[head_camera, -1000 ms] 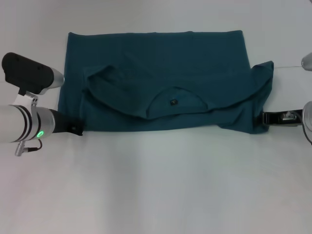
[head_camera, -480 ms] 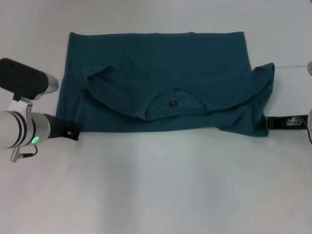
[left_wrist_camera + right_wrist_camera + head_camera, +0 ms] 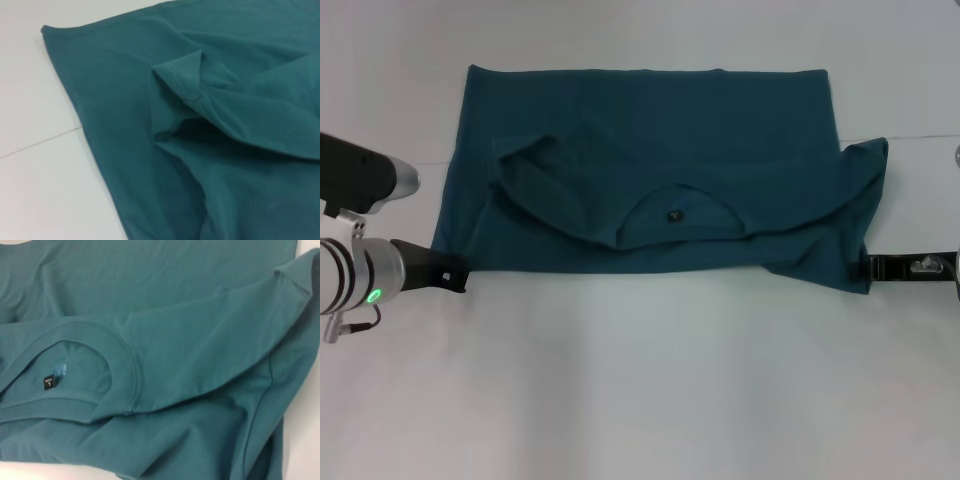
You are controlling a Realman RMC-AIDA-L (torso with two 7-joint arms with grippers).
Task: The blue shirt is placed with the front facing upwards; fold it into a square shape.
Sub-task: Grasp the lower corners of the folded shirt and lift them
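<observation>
A plain white table (image 3: 640, 400) holds the dark teal-blue cotton T-shirt (image 3: 660, 150), folded into a wide band with its neckline and small dark tag (image 3: 673, 215) facing up. The left gripper (image 3: 450, 278) sits at its near-left corner, the right gripper (image 3: 880, 268) touching its near-right corner; both are nearly shut, most likely holding cloth.

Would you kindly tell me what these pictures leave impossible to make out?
- The blue shirt: its chest print is folded out of sight in every view.
- Left end effector, head view: fingers dark, hard to see; absent from its wrist view.
- Right end effector, head view: tip meets the shirt's corner, fingertips hard to see; arm cut by the edge.
- Neck tag: only "L" reads.
</observation>
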